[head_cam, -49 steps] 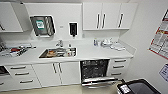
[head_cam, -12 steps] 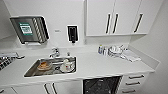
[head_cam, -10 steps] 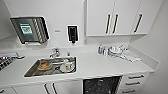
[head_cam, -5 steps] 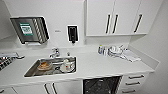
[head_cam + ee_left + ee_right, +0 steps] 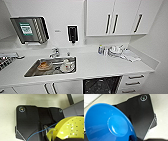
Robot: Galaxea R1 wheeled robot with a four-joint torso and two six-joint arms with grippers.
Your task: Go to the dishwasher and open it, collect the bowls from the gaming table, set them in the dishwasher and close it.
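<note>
Camera closer to sink point(image 5: 51, 67) than seconds ago; dishwasher point(image 5: 101, 85) open at 6 o'clock. Yellow bowl point(image 5: 70, 128) and blue bowl point(image 5: 109, 125) carried for loading; finger state: cannot tell.

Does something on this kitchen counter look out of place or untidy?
Nothing looks spilled or broken. The sink holds unwashed dishes, and loose items with a crumpled cloth sit near the counter's right corner. The dishwasher below shows its dark inside, so it looks open.

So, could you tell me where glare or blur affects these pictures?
Head view: soft all over, wide-angle bend in the counter edge. Left wrist view: white glints on the yellow bowl. Right wrist view: pale sheen across the blue bowl, blurred rim.
</note>
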